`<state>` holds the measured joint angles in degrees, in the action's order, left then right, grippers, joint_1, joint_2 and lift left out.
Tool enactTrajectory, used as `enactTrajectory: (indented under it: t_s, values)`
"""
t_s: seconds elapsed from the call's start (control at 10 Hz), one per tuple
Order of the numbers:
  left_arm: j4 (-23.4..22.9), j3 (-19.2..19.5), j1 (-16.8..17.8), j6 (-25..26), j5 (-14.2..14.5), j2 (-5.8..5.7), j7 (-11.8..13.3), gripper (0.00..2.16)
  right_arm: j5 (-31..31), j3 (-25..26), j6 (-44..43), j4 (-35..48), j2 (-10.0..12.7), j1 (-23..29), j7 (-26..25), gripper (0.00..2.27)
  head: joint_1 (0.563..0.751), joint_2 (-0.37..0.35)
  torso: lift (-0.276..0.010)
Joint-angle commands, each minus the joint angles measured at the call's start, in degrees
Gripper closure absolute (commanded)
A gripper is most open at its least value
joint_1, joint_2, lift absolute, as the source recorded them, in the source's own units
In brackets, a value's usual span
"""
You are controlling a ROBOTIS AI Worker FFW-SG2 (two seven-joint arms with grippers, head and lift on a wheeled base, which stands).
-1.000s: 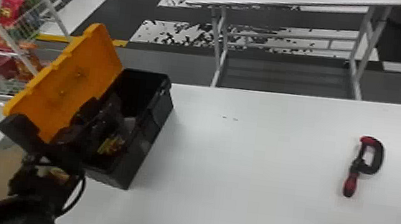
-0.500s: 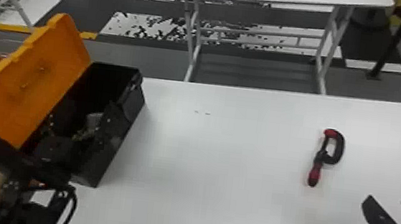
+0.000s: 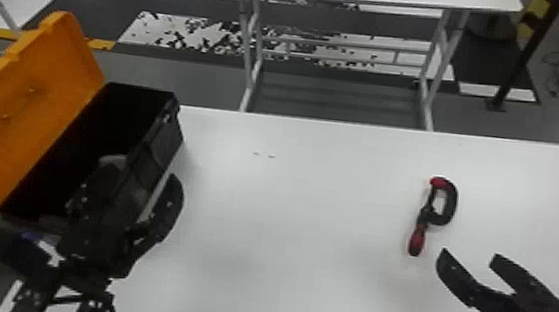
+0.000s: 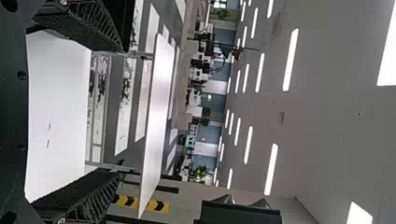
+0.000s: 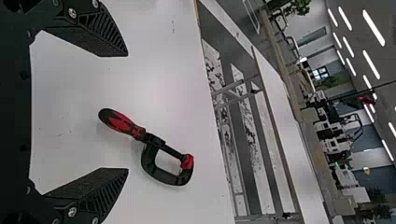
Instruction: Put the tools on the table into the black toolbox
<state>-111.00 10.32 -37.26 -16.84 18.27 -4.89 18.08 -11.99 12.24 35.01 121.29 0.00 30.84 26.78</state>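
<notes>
Peering toward the toolbox [image 3: 156,146] at the table's left end, I can't make out much of its inside: it's all deep shadow, with a greyish shape [image 3: 113,161] in there that I can't put a name to. Its orange lid [image 3: 22,111] stands open, cut off by the edge of the head view, and the dark left gripper [image 3: 143,173] covers part of the box, black against black, so I can't tell whether the two touch. That gripper's jaws are spread wide and empty, as the left wrist view makes plain. Over on the other side, the right gripper [image 3: 469,255] hangs near the clamp [image 3: 427,214], its arm running out past the edge. Its jaws are well apart too, empty, with the clamp lying ahead of the tips, in line with the gap and untouched. The clamp rests on the white table [image 3: 285,229], its red and black handle [image 3: 416,240] nearest that gripper, its curved frame [image 3: 450,202] farther off.
</notes>
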Motion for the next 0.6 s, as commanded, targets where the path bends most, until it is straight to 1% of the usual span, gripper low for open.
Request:
enactTrajectory:
  t_s: [0.0, 0.1, 0.2, 0.3, 0.5]
  values:
    - [0.96, -2.23, -0.88, -2.71, -0.69, -0.91, -0.15, 0.04, 0.92, -2.05, 4.51, 0.35, 0.05, -2.18, -3.05, 0.14, 0.695, 0.11, -0.075]
    - [1.66, -3.29, -1.06, -3.07, -0.78, -1.44, -0.24, 0.04, 1.36, -3.19, 6.44, 0.35, 0.05, -3.5, -6.3, 0.14, 0.695, 0.101, -0.075]
    - [2.46, -4.34, -1.15, -3.77, -0.87, -1.88, -0.24, 0.04, 1.97, -4.86, 8.02, 0.35, 0.05, -4.38, -10.88, 0.14, 0.695, 0.088, -0.075]
    - [3.07, -5.13, -0.97, -3.94, -1.66, -2.05, -0.51, 0.04, 3.47, -7.06, 8.02, 0.26, 0.05, -5.44, -16.24, 0.14, 0.695, 0.074, -0.075]
    - [3.33, -6.1, -0.71, -3.77, -2.45, -2.14, -0.59, 0.05, 4.08, -9.25, 8.02, -1.93, 0.05, -8.25, -21.86, 0.14, 0.695, 0.05, -0.075]
